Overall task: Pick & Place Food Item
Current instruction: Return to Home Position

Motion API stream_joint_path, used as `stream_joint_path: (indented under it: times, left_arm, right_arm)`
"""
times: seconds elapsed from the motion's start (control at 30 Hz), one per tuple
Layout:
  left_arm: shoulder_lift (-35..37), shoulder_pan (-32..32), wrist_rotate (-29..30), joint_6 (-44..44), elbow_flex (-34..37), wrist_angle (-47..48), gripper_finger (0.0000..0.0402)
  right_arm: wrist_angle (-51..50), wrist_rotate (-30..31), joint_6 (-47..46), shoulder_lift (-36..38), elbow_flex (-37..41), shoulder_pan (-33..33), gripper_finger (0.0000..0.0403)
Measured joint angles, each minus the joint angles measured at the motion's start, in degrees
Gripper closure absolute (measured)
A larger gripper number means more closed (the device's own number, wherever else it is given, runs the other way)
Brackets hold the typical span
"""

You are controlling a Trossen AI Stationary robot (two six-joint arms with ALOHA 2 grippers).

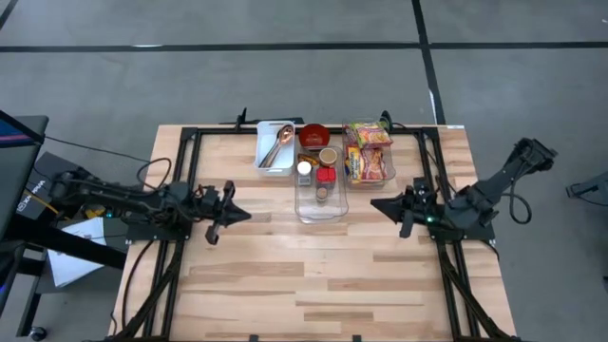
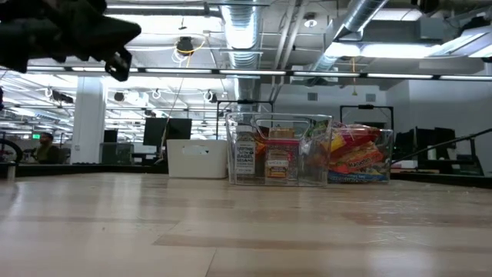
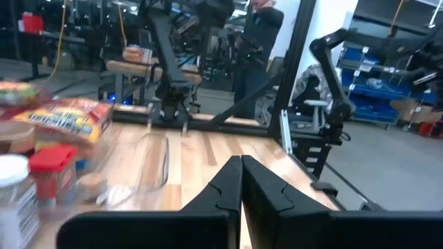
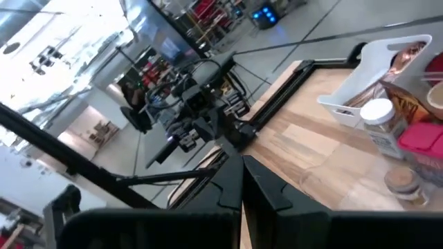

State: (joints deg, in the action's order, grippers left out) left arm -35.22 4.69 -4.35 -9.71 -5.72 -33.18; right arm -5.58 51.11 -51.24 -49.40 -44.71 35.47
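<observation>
A clear bin (image 1: 321,190) at the table's far middle holds several small jars and bottles; one has a red lid (image 1: 326,175) and one a white lid (image 1: 304,168). Right of it, red and yellow snack packets (image 1: 369,152) lie in a second clear bin. My left gripper (image 1: 249,215) hovers shut left of the bins, pointing level toward them, and shows shut in its own view (image 3: 241,173). My right gripper (image 1: 372,203) hovers shut right of the bins, pointing left, and shows shut in its own view (image 4: 242,173). Neither holds anything.
A white tray (image 1: 275,145) with a copper spoon and a red bowl (image 1: 314,136) stand at the far edge beside the bins. Black frame rails (image 1: 185,180) run along both table sides. The near half of the wooden table (image 1: 304,285) is bare board.
</observation>
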Motion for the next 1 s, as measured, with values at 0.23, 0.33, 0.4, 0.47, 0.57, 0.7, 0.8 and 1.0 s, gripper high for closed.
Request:
stream_joint_path:
  times: [0.23, 0.33, 0.4, 0.47, 0.57, 0.7, 0.8, 1.0]
  left_arm:
    - [5.95, -0.32, -0.01, 1.44, 3.78, 0.24, 0.04]
    - [8.39, -0.32, -0.26, 1.52, 5.06, 0.47, 0.0399]
    - [9.94, -0.32, -1.09, 1.52, 5.33, 1.85, 0.0397]
    - [11.3, -0.32, -1.81, 1.78, 5.33, 3.89, 0.0396]
    - [13.0, -0.32, -2.13, 2.82, 5.33, 6.35, 0.0396]
    - [16.01, -0.32, -2.13, 5.2, 5.33, 10.5, 0.0396]
    - [18.98, -0.32, -2.13, 6.26, 5.33, 14.33, 0.0396]
    - [26.17, -0.32, -0.73, 6.82, 5.33, 23.04, 0.0395]
  right_arm:
    - [0.04, 3.25, -6.3, -3.96, 0.0, 2.84, 0.0403]
    - [0.02, 3.38, -8.57, -5.76, 0.0, 3.21, 0.0403]
    - [0.02, 3.39, -9.57, -6.56, 0.0, 3.23, 0.0403]
    - [0.04, 3.41, -10.24, -7.11, 0.0, 3.21, 0.0403]
    - [0.5, 3.43, -10.32, -7.22, 0.0, 3.21, 0.0403]
    - [0.87, 3.46, -10.29, -7.14, 0.0, 3.21, 0.0403]
    - [0.88, 3.54, -9.99, -7.04, 0.0, 3.51, 0.0403]
    - [-0.42, 3.37, -8.43, -6.63, 0.0, 3.51, 0.0403]
